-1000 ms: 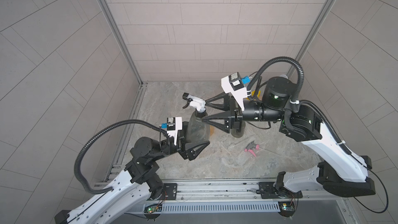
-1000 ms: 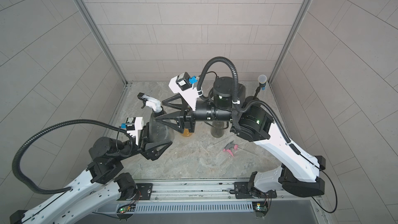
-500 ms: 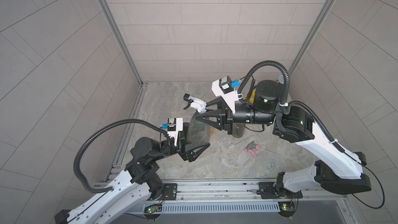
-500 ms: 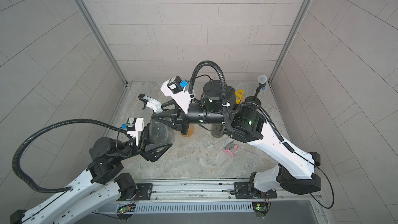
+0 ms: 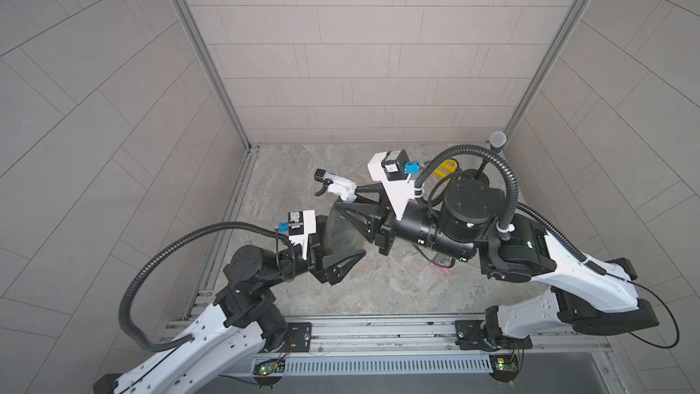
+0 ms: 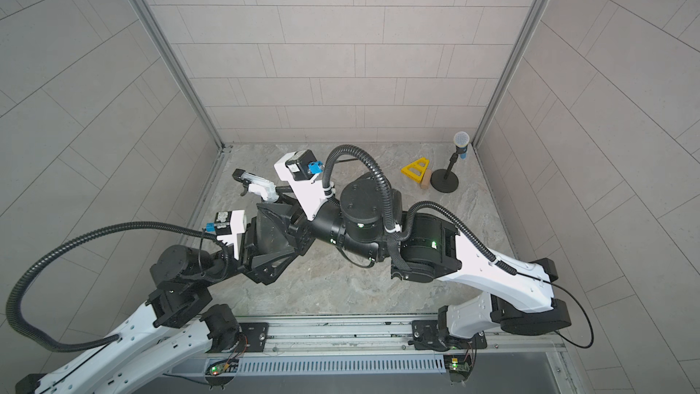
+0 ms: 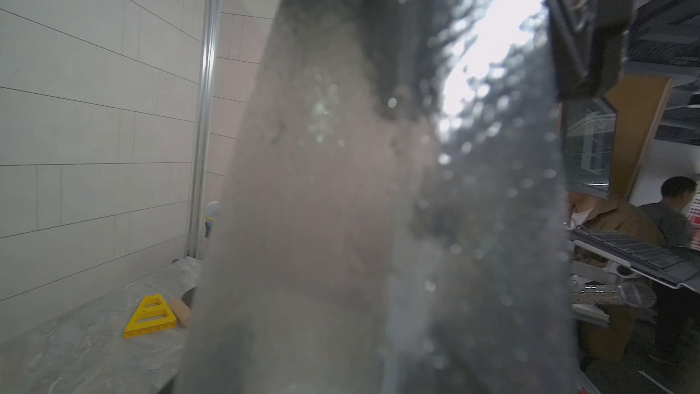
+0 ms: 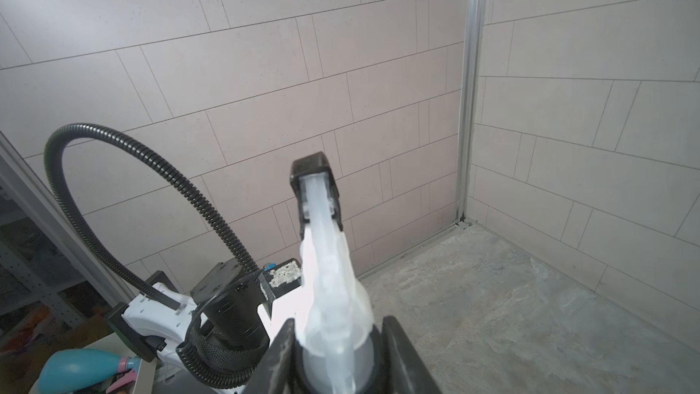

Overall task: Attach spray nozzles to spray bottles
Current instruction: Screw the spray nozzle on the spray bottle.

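Closure on the collar is what is new. Compared with a second ago, the right gripper (image 8: 337, 322) is further toward the left of both top views. Its jaws, then spread wide and clear of the bottle's top, are now narrowed to either side of the collar of the white-and-black nozzle (image 5: 335, 184). In the right wrist view the two fingers flank that collar very closely, but I cannot tell whether they press on it or stand just off it.

The nozzle already sits on the neck of the smoky grey bottle (image 5: 341, 227), left of centre in both top views, its black tip pointing to the upper left. The left gripper (image 5: 342, 241) is unchanged, clamped on the bottle's wide body and steadying it.

This looks like the screwing-down stage for this bottle, probably with further turns and fresh grips to come. A pink scrap, perhaps another nozzle (image 5: 441, 263), shows under the right arm, right of centre.
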`<action>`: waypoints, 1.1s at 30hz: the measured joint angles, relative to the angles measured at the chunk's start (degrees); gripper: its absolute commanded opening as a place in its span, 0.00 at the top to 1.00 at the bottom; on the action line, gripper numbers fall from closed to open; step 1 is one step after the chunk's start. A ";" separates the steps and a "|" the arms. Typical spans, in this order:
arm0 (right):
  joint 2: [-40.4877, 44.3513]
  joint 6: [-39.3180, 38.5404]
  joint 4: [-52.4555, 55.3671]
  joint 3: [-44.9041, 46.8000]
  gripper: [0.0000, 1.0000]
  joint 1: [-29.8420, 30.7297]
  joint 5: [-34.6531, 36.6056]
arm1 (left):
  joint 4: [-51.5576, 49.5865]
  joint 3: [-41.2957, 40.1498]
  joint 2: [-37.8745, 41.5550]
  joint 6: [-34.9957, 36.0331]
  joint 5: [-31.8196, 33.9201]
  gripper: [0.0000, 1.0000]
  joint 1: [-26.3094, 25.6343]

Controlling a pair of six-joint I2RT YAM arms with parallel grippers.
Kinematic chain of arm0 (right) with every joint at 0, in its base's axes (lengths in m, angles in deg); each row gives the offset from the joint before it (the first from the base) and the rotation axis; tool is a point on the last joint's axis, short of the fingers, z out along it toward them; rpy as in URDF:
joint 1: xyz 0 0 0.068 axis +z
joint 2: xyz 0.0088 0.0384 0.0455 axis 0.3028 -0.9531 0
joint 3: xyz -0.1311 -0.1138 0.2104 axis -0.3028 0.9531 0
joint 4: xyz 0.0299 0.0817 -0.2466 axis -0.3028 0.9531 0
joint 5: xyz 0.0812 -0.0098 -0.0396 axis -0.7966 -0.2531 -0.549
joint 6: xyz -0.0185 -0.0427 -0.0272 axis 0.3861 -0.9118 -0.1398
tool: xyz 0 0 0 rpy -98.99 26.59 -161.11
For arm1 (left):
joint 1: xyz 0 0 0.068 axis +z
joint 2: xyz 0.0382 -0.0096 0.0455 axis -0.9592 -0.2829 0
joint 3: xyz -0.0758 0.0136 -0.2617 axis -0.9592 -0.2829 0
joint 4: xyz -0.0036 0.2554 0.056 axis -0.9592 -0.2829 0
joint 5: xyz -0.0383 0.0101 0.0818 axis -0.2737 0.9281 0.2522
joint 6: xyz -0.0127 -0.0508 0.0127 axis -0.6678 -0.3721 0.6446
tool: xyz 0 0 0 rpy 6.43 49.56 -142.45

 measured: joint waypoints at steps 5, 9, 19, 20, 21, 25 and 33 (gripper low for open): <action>4.90 -1.05 3.65 3.50 0.28 -4.68 -6.19 | -2.03 -0.02 -0.11 0.11 2.60 1.00 0.20; 6.97 -0.09 7.28 -0.15 0.27 -14.38 -14.23 | -1.92 -0.02 -0.24 -0.13 3.13 1.00 0.28; -4.94 0.22 14.25 -18.38 0.38 -21.55 -31.71 | -1.60 -0.02 -1.44 -0.70 2.25 1.00 0.28; -5.64 0.26 14.69 -18.38 0.36 -21.55 -32.46 | -1.60 -0.02 -1.49 -0.70 2.12 1.00 0.28; -6.38 0.31 15.19 -18.38 0.34 -21.55 -33.31 | -1.57 -0.02 -1.62 -0.70 1.95 1.00 0.28; -8.31 0.35 16.37 -17.97 0.34 -21.35 -35.28 | -1.60 -0.02 -2.69 -0.85 1.38 1.00 0.28; -8.68 -0.02 16.63 -17.86 0.61 -20.74 -36.26 | -2.05 0.00 -3.41 -1.16 1.40 1.00 0.28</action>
